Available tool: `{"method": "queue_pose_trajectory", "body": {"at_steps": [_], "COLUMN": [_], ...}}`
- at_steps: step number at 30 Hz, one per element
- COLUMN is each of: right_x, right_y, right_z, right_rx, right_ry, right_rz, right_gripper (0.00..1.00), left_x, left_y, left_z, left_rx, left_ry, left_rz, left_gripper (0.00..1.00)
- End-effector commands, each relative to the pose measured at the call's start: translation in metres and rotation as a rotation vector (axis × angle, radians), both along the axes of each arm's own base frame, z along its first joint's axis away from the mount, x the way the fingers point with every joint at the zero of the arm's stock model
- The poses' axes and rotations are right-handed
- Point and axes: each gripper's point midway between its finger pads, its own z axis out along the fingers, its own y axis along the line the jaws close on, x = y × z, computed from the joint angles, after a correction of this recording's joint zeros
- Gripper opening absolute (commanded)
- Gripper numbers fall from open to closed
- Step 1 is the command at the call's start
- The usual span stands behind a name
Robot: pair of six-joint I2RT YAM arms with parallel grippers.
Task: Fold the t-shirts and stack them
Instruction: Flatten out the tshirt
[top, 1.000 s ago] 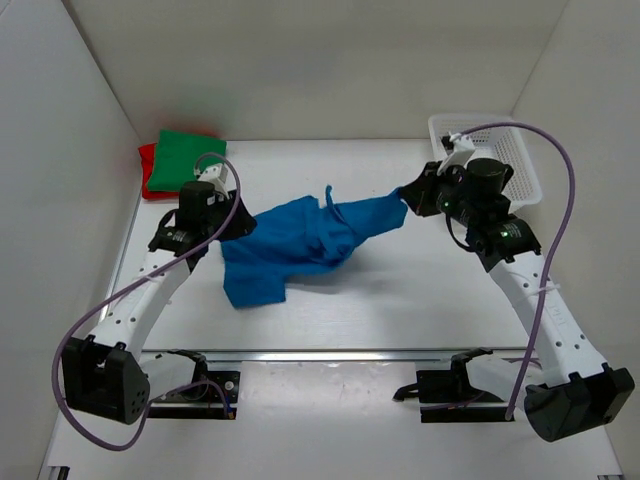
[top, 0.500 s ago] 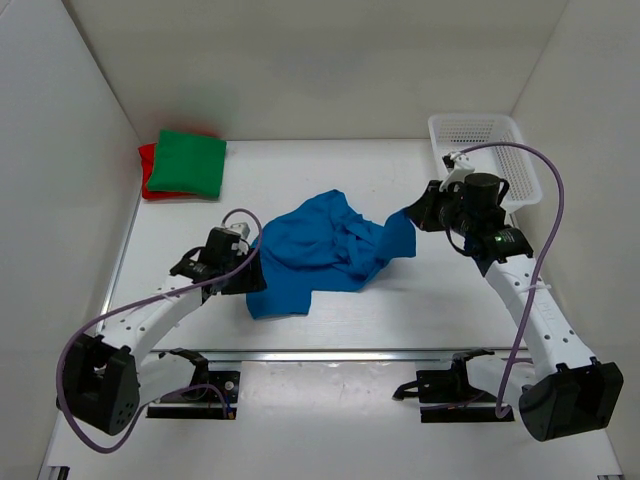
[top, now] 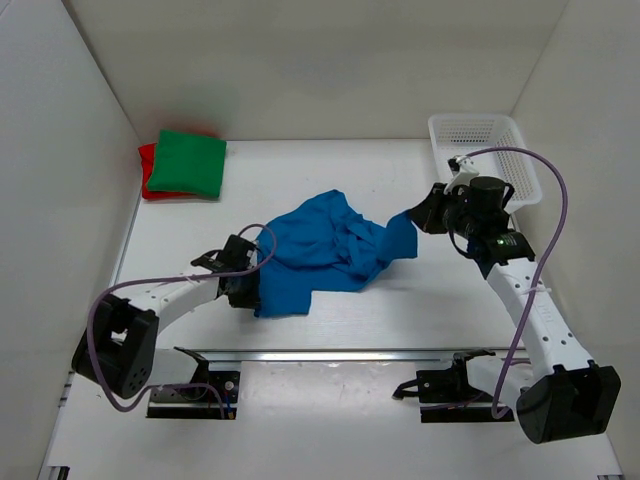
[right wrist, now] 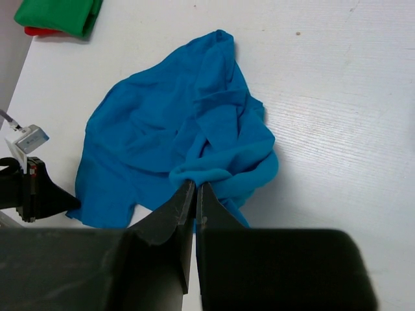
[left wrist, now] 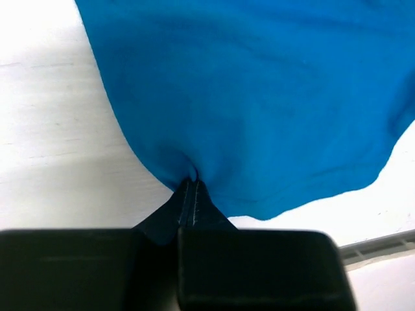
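Note:
A bright blue t-shirt point(top: 325, 245) lies crumpled in the middle of the table. My left gripper point(top: 256, 283) is shut on its near-left edge point(left wrist: 192, 173), low by the table. On the other side, my right gripper point(top: 412, 222) is shut on a bunched fold at the shirt's right end point(right wrist: 196, 183). A folded green t-shirt point(top: 185, 162) rests on a folded red t-shirt point(top: 146, 172) at the far left corner; both also show in the right wrist view, the green one point(right wrist: 58, 14) over a sliver of the red one point(right wrist: 35, 30).
A white mesh basket point(top: 485, 150) stands at the far right corner, just behind my right arm. White walls close in the table on the left, back and right. A metal rail point(top: 330, 353) runs along the near edge.
My left arm swung down from the shirt's far-left side to its near-left edge and closed on the cloth. The shirt slackened and bunched toward the middle. My right gripper moved slightly, still holding.

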Motion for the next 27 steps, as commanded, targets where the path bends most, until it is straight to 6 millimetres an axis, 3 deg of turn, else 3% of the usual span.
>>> {"method": "queue_pose_trajectory", "body": {"at_steps": [1,3,4,5,7,8,10,11,13,14,16,19,23,25,27], "right_x": [0.001,0.001,0.003,0.004,-0.002,-0.006,-0.022,-0.025,-0.042,-0.048,-0.074,-0.1,-0.115,-0.113,-0.108], "right_y": [0.001,-0.001,-0.008,-0.015,-0.031,-0.043,-0.053,-0.058,-0.059,-0.059,-0.061,-0.065,-0.065,-0.065,-0.064], "right_z": [0.047,0.069,0.086,0.097,0.146,0.164,0.213,0.219,0.25,0.258,0.277,0.291,0.302,0.297,0.287], "right_rx": [0.045,0.059,0.06,0.067,0.097,0.113,0.14,0.129,0.112,0.117,0.147,0.161,0.159,0.162,0.18], "right_ry": [-0.138,-0.184,-0.23,-0.261,-0.377,-0.418,-0.534,-0.552,-0.639,-0.666,-0.751,-0.806,-0.842,-0.827,-0.79], "right_rz": [0.006,-0.008,-0.027,-0.052,-0.096,-0.128,-0.145,-0.168,-0.188,-0.196,-0.219,-0.249,-0.258,-0.256,-0.257], "right_gripper": [0.0,0.0,0.01,0.0,0.0,0.0,0.0,0.0,0.0,0.0,0.0,0.0,0.0,0.0,0.0], "left_x": [0.023,0.062,0.078,0.099,0.13,0.133,0.131,0.13,0.112,0.108,0.078,0.049,0.027,0.018,0.022], "left_y": [0.002,0.0,0.01,0.011,0.033,0.038,0.05,0.051,0.06,0.063,0.082,0.093,0.101,0.104,0.106], "left_z": [0.026,0.085,0.105,0.155,0.265,0.291,0.383,0.401,0.46,0.475,0.522,0.563,0.589,0.599,0.597], "left_rx": [0.017,-0.02,-0.019,-0.048,-0.119,-0.142,-0.165,-0.167,-0.2,-0.215,-0.247,-0.259,-0.279,-0.295,-0.264], "left_ry": [-0.057,-0.2,-0.252,-0.376,-0.632,-0.687,-0.892,-0.933,-1.079,-1.127,-1.267,-1.371,-1.435,-1.469,-1.459], "left_rz": [-0.027,-0.019,0.026,0.058,0.177,0.208,0.266,0.27,0.314,0.335,0.403,0.431,0.455,0.463,0.479], "left_gripper": [0.0,0.0,0.0,0.0,0.0,0.0,0.0,0.0,0.0,0.0,0.0,0.0,0.0,0.0,0.0]}}
